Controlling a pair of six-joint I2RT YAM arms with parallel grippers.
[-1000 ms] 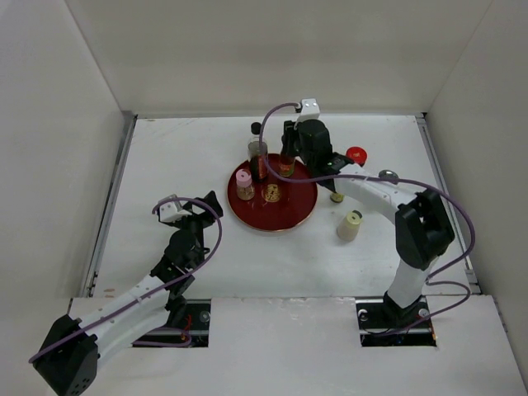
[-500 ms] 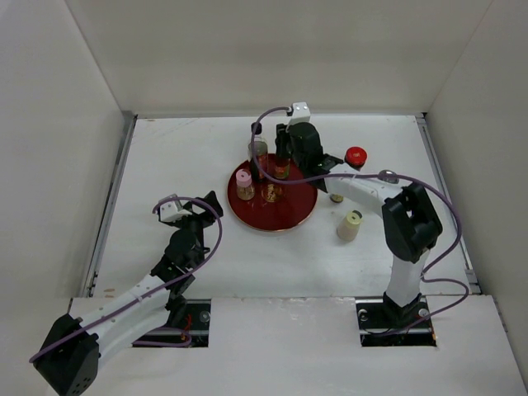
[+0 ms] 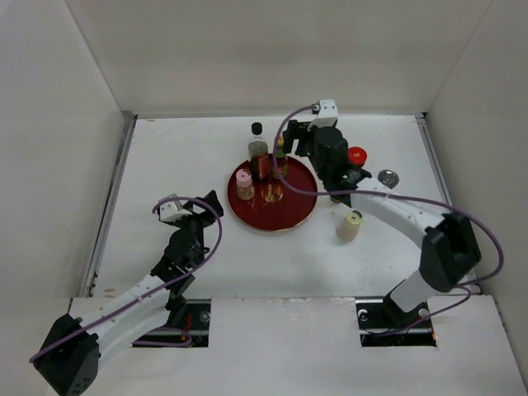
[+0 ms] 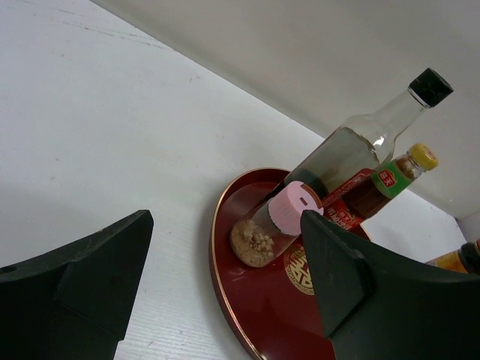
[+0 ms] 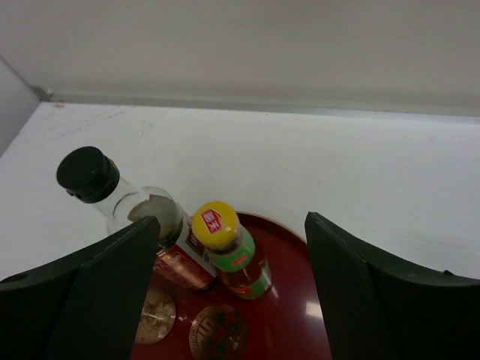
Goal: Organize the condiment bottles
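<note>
Black fingers of the left gripper (image 4: 225,217) stand spread, holding nothing. Ahead of it, a round red tray (image 4: 259,315) carries a pink-capped jar of pale grains (image 4: 274,225), a tall clear glass bottle with a black cap (image 4: 349,150) and a small yellow-capped bottle with a green label (image 5: 232,255). The right gripper (image 5: 232,219) hangs over that last bottle, fingers wide apart, clear of it. To its right, off the tray, are a red-capped bottle (image 3: 356,155), a cream-capped bottle (image 3: 351,224) and a silver-capped jar (image 3: 388,176).
</note>
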